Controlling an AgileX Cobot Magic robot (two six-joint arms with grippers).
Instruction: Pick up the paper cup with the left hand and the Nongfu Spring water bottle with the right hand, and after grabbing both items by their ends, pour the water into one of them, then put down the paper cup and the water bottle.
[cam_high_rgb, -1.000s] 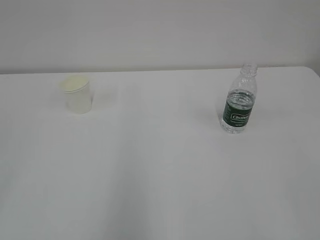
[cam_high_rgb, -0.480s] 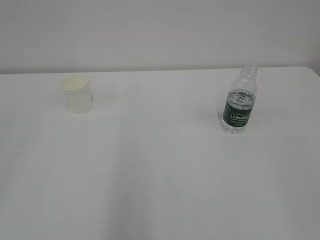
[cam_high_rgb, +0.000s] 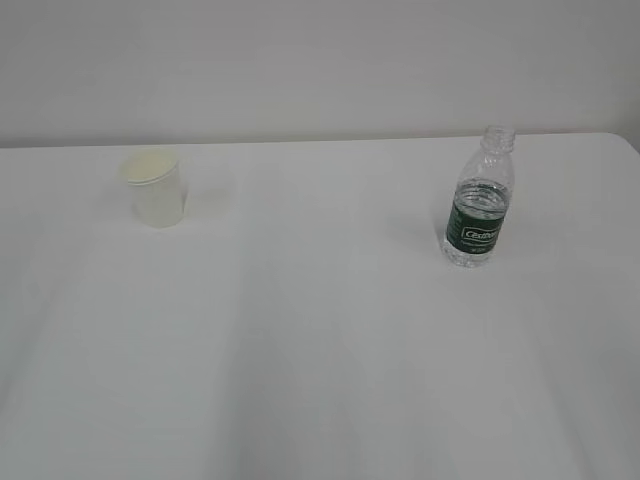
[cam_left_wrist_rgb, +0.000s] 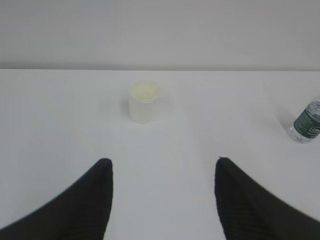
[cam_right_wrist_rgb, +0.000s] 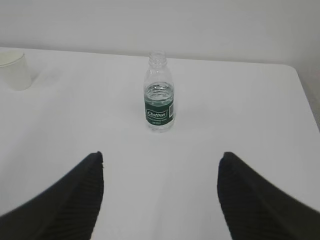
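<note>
The paper cup (cam_high_rgb: 155, 188) stands upright at the table's far left, pale cream with a rolled rim; it also shows ahead of my left gripper (cam_left_wrist_rgb: 163, 162) as the paper cup (cam_left_wrist_rgb: 144, 101). That gripper is open, nothing between its black fingers (cam_left_wrist_rgb: 90, 200). The C'estbon water bottle (cam_high_rgb: 480, 200) stands upright at the far right, capless, with a green label and water (cam_right_wrist_rgb: 159, 95) reaching above the label. My right gripper (cam_right_wrist_rgb: 161, 156) is open and well short of the bottle (cam_right_wrist_rgb: 159, 95). Neither gripper shows in the exterior view.
The white table (cam_high_rgb: 320, 340) ends at a far edge against a pale wall (cam_high_rgb: 320, 60). Its right corner (cam_right_wrist_rgb: 295, 70) lies beyond the bottle. The cup (cam_right_wrist_rgb: 15, 70) sits at the left margin of the right wrist view, and the bottle (cam_left_wrist_rgb: 306, 122) at the right margin of the left wrist view.
</note>
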